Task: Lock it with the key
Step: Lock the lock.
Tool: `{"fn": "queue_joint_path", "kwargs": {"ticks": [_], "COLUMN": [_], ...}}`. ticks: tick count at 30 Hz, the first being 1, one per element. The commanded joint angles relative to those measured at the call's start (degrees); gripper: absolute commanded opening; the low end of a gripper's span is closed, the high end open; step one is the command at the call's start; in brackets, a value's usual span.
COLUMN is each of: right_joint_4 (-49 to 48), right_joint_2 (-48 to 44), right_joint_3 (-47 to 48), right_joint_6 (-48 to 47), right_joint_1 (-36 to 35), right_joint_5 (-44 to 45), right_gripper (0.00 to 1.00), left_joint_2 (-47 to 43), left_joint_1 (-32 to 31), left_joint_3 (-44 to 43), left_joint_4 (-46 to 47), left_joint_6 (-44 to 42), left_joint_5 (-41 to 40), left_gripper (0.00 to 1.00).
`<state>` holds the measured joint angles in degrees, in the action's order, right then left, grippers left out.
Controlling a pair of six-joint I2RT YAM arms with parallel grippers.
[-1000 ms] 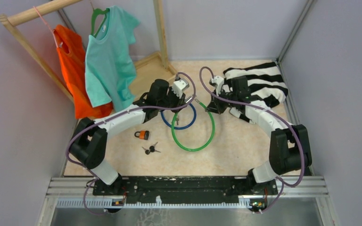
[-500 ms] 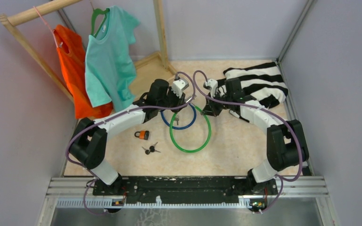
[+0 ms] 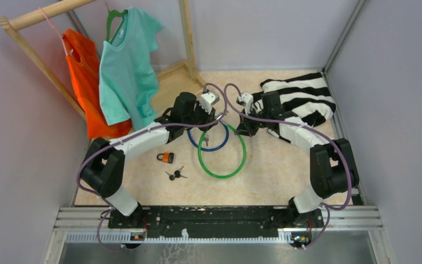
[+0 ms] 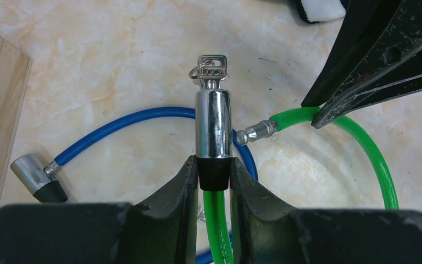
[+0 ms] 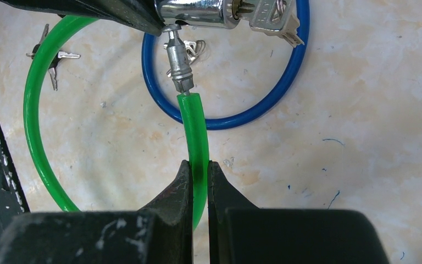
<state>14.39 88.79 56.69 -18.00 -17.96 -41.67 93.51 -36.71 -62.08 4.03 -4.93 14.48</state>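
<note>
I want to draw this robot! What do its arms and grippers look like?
The left arm and right arm are white tubes with black joints. A purple cable loops along each. The left gripper and right gripper are black, with two scuffed, wedge-shaped fingers.

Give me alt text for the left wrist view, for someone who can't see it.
The left gripper clamps the chrome lock cylinder by its black collar, a key in its far end. The right gripper holds the green cable, its metal pin beside the cylinder. A blue cable lock lies behind.
</note>
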Motion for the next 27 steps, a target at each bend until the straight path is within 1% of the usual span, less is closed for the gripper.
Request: {"fn": "queue_joint_path", "kwargs": {"ticks": [1,15,27], "right_joint_4": [-1.1,-0.9,-1.3], "right_joint_2": [0.5,1.0,-0.3], "right_joint_3": [0.6,1.3,1.1], "right_joint_6": [-1.2,-0.7,-0.6], "right_joint_1": [-1.1,-1.1,-1.1], "right_joint_5": [-2.6,-2.5,-2.7], "right_gripper": [0.00,0.00,0.00], "left_joint_2": [-2.7,-2.2,-2.1], "left_joint_1": [0.5,0.5,0.5], "left_joint_3": [0.1,0.2,1.3], "left_joint_4": [3.2,3.5,4.1], "left_joint_6": [1.2,1.9,1.8], "left_joint_5": [1.7,3.8,3.8], "left_gripper": [0.00,0.00,0.00]}}
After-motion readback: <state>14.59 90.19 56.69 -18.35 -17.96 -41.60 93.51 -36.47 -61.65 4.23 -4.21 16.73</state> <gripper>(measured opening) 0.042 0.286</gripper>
